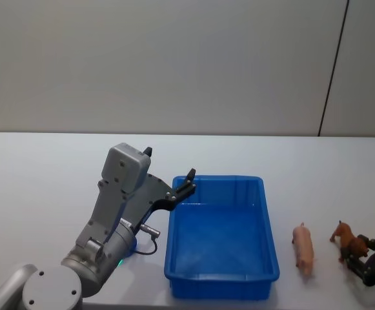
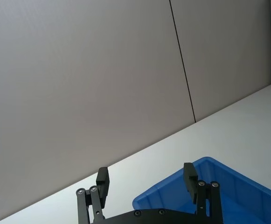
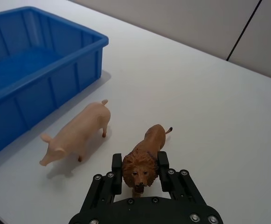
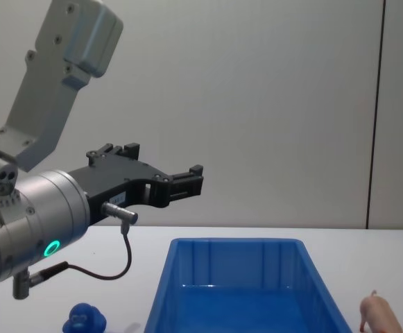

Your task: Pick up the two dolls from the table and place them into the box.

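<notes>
dolls beside the box, the lion between the right fingers

the box [image 1: 266, 213] sits mid-table, close to the near edge of the table [image 1: 45, 194], and we see bare table stretching behind it and off to its left. on its right the pink pig [image 1: 303, 248] stands parallel to the box wall, just beside it but not touching, snout toward us. a narrow strip of table separates the pig from the brown lion [image 3: 144, 154], which stands farther right.

our right gripper [image 3: 140, 169] is low at the table, with one of its fingers [image 3: 117, 169] against each side of the lion's mane, closed on it while its paws rest on the surface. the pig flanks that grip on the box side.

our left gripper [image 2: 146, 179] hangs above the box's far left corner, its fingers [image 2: 102, 179] spread wide and holding nothing. in the chest view a rounded blue figure [image 4: 84, 320] sits on the table left of the box, below the left arm.
</notes>
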Robot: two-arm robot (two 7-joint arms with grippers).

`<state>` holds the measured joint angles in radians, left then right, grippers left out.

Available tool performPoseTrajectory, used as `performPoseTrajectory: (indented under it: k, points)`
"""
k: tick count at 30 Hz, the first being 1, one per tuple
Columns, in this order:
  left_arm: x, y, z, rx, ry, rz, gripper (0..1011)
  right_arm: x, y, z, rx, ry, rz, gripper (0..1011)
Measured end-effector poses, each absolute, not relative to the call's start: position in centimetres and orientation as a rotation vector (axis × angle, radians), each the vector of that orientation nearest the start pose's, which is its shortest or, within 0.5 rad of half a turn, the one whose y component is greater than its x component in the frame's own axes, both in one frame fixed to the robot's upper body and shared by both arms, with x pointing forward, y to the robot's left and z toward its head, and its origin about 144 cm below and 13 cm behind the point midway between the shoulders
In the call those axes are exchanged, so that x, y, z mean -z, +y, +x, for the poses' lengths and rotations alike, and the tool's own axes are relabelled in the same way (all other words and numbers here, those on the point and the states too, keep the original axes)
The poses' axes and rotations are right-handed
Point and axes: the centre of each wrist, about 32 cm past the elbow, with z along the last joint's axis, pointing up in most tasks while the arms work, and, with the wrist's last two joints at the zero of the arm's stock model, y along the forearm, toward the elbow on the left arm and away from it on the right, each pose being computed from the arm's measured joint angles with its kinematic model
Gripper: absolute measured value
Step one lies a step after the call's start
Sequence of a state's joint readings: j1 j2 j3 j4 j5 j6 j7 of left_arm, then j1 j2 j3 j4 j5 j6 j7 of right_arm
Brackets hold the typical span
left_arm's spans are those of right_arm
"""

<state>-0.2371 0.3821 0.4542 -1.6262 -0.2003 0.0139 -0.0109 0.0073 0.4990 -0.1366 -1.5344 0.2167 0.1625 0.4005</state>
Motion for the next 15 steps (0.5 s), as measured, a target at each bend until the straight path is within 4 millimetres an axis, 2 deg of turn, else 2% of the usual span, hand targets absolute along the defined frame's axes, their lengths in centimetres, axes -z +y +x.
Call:
performPoseTrajectory:
  k: [8, 15]
  points:
    - [-120.4, 19.8, 49.2, -1.124, -0.268, 0.061, 1001, -115.5, -33.4, 45.7, 1.093, -0.005, -0.327, 430]
    - [-120.4, 19.8, 49.2, -1.124, -0.268, 0.061, 1001, -116.9, -32.5, 45.9, 1.098, -0.060, -0.229, 429]
